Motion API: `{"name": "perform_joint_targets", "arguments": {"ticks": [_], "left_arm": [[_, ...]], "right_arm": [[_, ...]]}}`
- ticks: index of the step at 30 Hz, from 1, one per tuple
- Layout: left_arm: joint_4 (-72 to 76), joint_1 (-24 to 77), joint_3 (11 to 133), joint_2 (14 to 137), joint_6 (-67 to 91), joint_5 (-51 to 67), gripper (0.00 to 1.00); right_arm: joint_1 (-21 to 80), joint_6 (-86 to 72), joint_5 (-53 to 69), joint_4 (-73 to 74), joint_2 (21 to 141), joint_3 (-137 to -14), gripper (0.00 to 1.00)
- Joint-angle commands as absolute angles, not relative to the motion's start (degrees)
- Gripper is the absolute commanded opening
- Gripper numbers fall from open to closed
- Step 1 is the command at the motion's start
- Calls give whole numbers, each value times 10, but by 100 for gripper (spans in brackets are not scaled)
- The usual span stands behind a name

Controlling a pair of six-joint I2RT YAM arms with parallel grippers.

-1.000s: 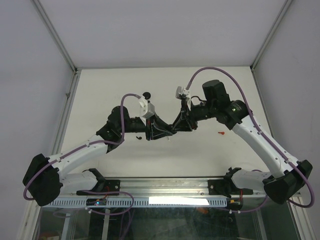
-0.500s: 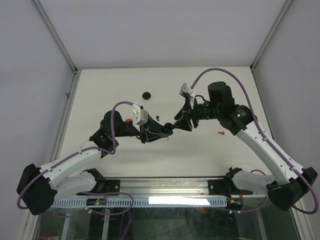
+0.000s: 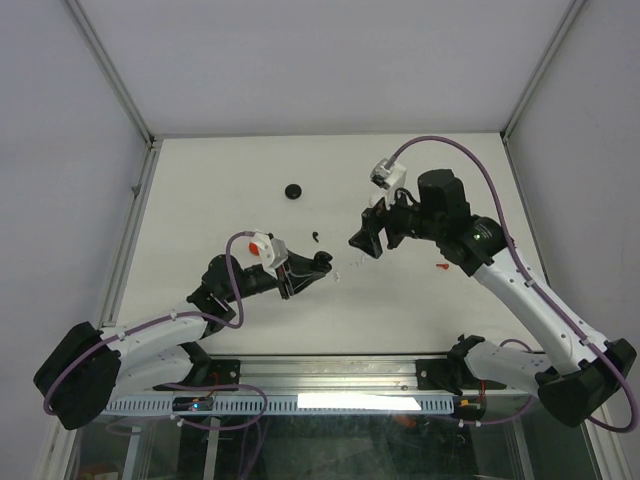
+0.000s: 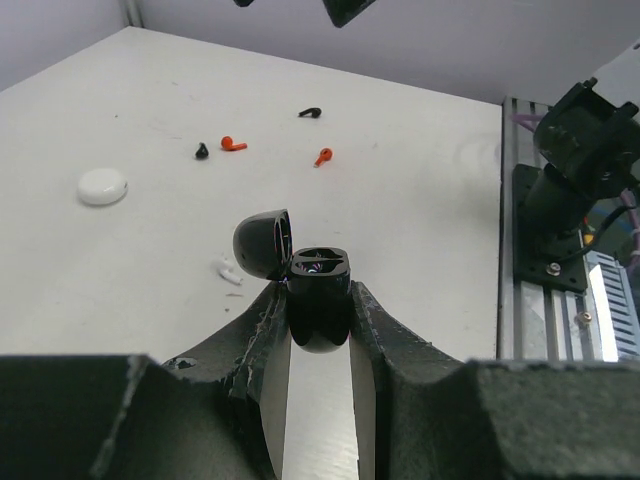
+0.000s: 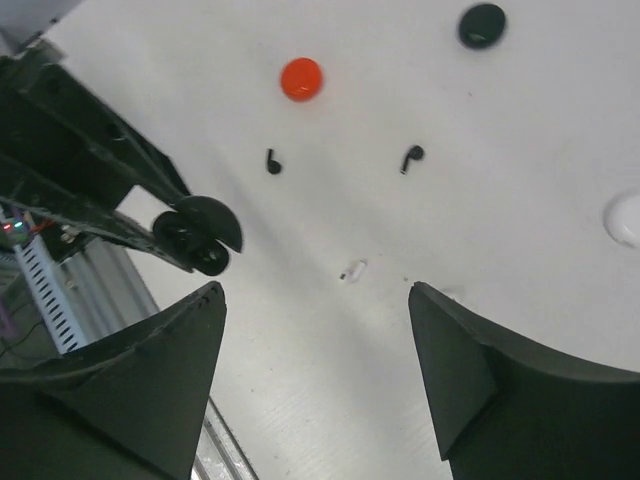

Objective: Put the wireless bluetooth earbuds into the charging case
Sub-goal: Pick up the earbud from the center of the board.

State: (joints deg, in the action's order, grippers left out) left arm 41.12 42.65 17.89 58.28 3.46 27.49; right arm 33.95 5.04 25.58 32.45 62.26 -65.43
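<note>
Your left jaws are clenched on the black charging case (image 4: pixel 318 290), its lid flipped open. One white earbud (image 4: pixel 228 268) lies on the table (image 4: pixel 430 200) just beside the case. Black earbuds (image 5: pixel 273 162) and red earbuds (image 4: pixel 233 144) are scattered farther beyond it, among a white disc (image 4: pixel 102 186), red disc (image 5: pixel 301 79) and black disc (image 5: pixel 482 25). Your right jaws are released, spread wide above the table near the case, with nothing between them.

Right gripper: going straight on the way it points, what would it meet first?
Probably the black charging case in the left gripper, ahead of the open fingers of the right gripper; depth unclear.
</note>
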Motion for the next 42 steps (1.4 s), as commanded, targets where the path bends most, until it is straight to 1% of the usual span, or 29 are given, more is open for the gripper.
{"name": "perform_joint_targets", "arguments": {"ticks": [1, 4, 10, 15, 19, 21, 27, 30, 34, 42], "left_arm": [[561, 425, 157, 596, 33, 215, 0], [573, 425, 150, 605, 20, 210, 0], [603, 425, 137, 629, -13, 200, 0], [663, 425, 118, 658, -22, 147, 0], [709, 425, 100, 681, -25, 129, 0], [701, 425, 98, 676, -19, 121, 0], [609, 425, 108, 642, -39, 98, 0], [612, 425, 102, 642, -43, 74, 0], [603, 425, 105, 640, -43, 82, 0], [602, 425, 97, 628, -45, 78, 0]], "right_arm": [[330, -8, 112, 303, 629, -639, 78], [309, -30, 63, 301, 649, -631, 78], [224, -80, 17, 297, 712, -627, 78], [145, -99, 23, 275, 763, -615, 78], [119, -103, 4, 245, 807, -621, 78], [106, -101, 3, 222, 833, -625, 78], [71, -72, 50, 182, 938, -673, 78], [59, -61, 85, 172, 985, -703, 78], [50, -46, 129, 162, 1034, -731, 78], [34, -34, 178, 179, 1097, -771, 77]]}}
